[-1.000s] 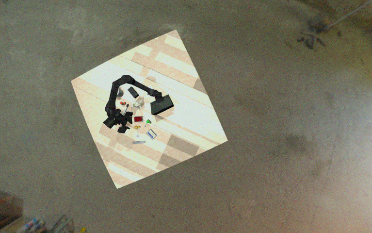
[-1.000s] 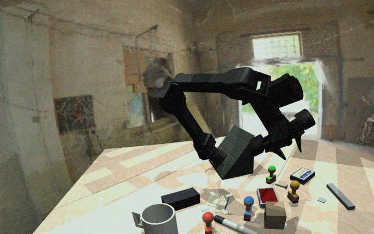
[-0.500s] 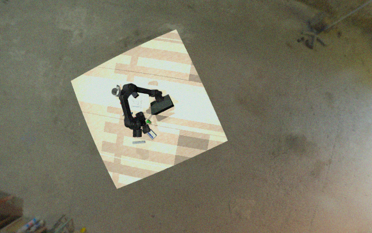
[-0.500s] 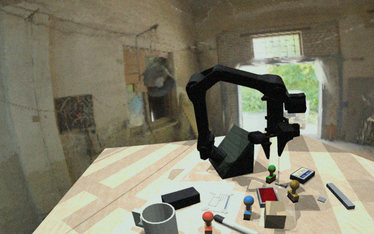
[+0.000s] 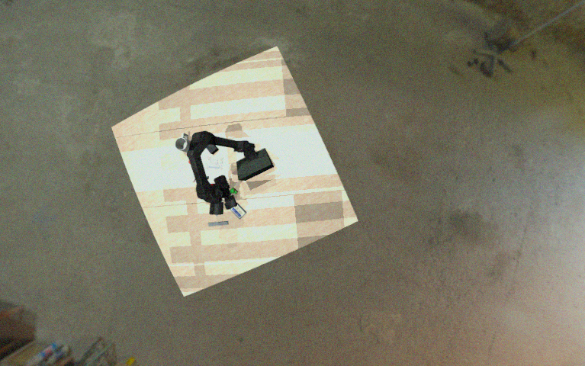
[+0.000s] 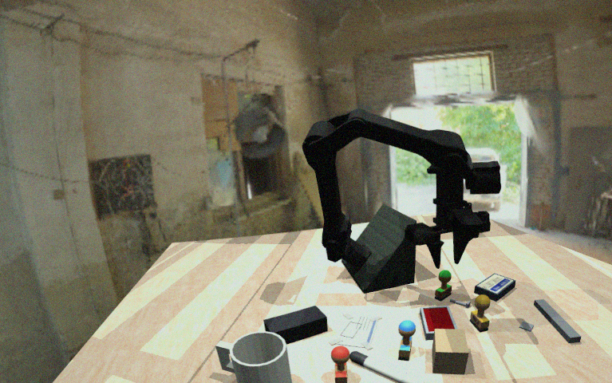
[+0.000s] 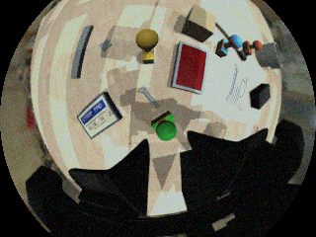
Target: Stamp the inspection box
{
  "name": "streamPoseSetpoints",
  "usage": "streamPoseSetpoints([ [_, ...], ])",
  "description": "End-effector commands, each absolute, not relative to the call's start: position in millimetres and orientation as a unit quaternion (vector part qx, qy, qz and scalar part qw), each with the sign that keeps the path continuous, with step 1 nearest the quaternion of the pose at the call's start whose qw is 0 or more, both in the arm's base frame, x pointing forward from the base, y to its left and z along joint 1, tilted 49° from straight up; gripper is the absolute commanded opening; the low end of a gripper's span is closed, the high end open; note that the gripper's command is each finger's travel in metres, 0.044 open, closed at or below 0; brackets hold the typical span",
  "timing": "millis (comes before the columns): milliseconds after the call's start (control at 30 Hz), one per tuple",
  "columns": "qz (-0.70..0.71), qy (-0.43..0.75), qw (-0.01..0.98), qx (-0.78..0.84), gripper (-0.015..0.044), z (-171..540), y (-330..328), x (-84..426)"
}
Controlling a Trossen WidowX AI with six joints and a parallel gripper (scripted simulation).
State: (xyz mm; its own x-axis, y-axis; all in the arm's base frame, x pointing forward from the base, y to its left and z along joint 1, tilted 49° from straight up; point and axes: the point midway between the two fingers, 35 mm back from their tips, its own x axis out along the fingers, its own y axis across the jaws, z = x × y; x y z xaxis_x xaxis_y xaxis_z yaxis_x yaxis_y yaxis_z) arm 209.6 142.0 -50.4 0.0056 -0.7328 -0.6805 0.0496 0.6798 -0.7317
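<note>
My gripper [image 6: 448, 264] [image 7: 168, 138] is open and empty, pointing down above the green-knobbed stamp [image 5: 233, 191] [image 6: 444, 275] [image 7: 166, 130], which stands upright. The red ink pad [image 6: 438, 318] [image 7: 190, 68] lies open beside it. The card [image 6: 357, 332] [image 7: 238, 94] lies flat, with an outlined box and faint lines. A gold stamp [image 6: 482, 302] [image 7: 147, 39], a blue stamp [image 6: 407, 328] [image 7: 236, 40] and a red stamp [image 6: 340, 354] [image 7: 257, 44] also stand upright. No stamp's wording is readable. My arm hides part of the bench in the top view.
A labelled pad case [image 5: 237, 211] [image 6: 495, 286] [image 7: 99, 115] and a bolt [image 6: 459, 302] [image 7: 148, 97] lie near the green stamp. A wooden block [image 6: 450, 351] [image 7: 198, 23] stands by the ink pad. A grey bar [image 6: 555, 320], a black block [image 6: 295, 324], a marker [image 6: 359, 357] and a mug [image 6: 258, 361] are further out.
</note>
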Motion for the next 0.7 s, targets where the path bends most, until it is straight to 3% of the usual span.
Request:
streamPoseSetpoints([
  [0, -0.297, 0.640, 0.655, -0.272, 0.0226, -55.6, 136.3, 209.5],
  [667, -0.298, 0.639, 0.655, -0.272, 0.0226, -77.7, 111.4, 209.1],
])
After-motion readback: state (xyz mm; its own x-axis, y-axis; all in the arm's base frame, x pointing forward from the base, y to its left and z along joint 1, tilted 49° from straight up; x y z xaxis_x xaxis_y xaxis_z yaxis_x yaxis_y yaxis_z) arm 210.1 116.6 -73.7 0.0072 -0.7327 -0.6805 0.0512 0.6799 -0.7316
